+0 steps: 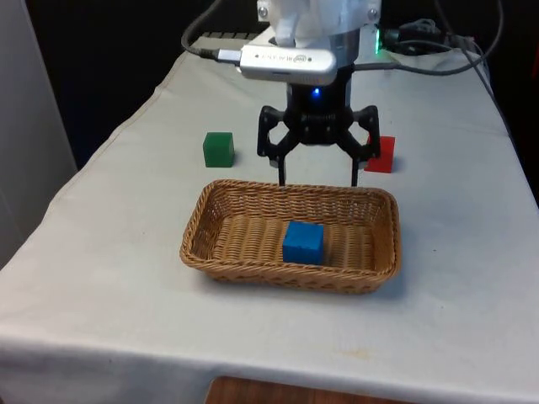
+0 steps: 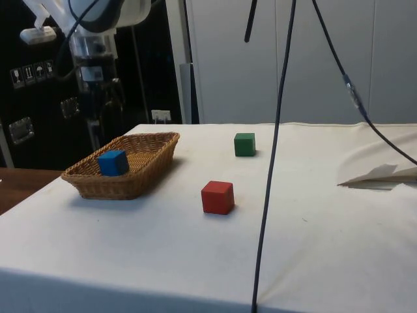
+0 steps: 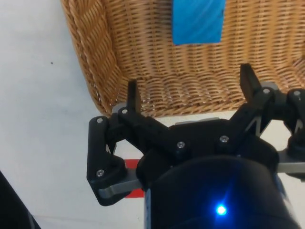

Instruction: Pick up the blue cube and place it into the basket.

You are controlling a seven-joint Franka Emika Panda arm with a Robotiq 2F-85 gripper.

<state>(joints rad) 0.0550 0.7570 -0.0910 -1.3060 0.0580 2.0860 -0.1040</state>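
Cube (image 1: 302, 242) lying in basket (image 1: 210, 252), tool (image 1: 318, 181) spread wide and empty above near side; advised: lift straight up clear of wicker.

1. Table (image 1: 101, 278) under a white cloth, faintly speckled and creased, draped over the near edge in the front view.
2. Wicker basket (image 1: 210, 215) resting on the cloth near the middle, long and shallow, rim slightly flared; also seen in the side view (image 2: 153, 156) and in the wrist view (image 3: 95, 81).
3. Green cube (image 1: 218, 149) on the cloth beyond the basket, toward the front view's left, apart from the rim; in the side view (image 2: 245, 144).
4. Red cube (image 1: 381, 155) on the cloth beyond the basket's far corner, toward the front view's right, near but not touching; in the side view (image 2: 217, 197).
5. Grey cables (image 1: 438, 66) lying across the far end.
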